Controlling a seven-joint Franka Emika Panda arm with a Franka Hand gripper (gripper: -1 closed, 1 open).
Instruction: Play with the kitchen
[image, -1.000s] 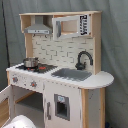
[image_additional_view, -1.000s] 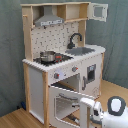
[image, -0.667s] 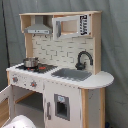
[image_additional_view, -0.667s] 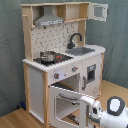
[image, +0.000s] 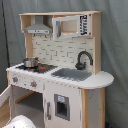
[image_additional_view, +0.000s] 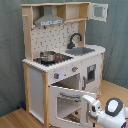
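The child-size white and light-wood toy kitchen (image: 57, 70) stands on a pale wooden floor (image_additional_view: 15, 119) in front of a grey-green curtain (image_additional_view: 11, 55), and only the second exterior view shows it whole. Up on its white bench (image: 100, 79) sits a grey rectangular sink (image: 72, 74) with a curved black faucet (image: 83, 58) behind it, and beside that a black stovetop (image: 37, 67) carrying a small shiny metal pot (image: 30, 62). Above the stove hangs a grey extractor hood (image: 38, 29), with a white windowed microwave cabinet (image: 73, 26) next to it. Under the stove, in the second exterior view, the windowed oven door (image_additional_view: 67, 104) hangs open, swung out toward the camera and tilted. There at the second exterior view's lower right is the white robot arm (image_additional_view: 112, 111), low near the floor, its hand (image_additional_view: 91, 106) right at the outer edge of that open door; the fingers are apart, not closed on the door's edge. In the first exterior view only a rounded white part of the arm (image: 20, 122) shows at the bottom edge.
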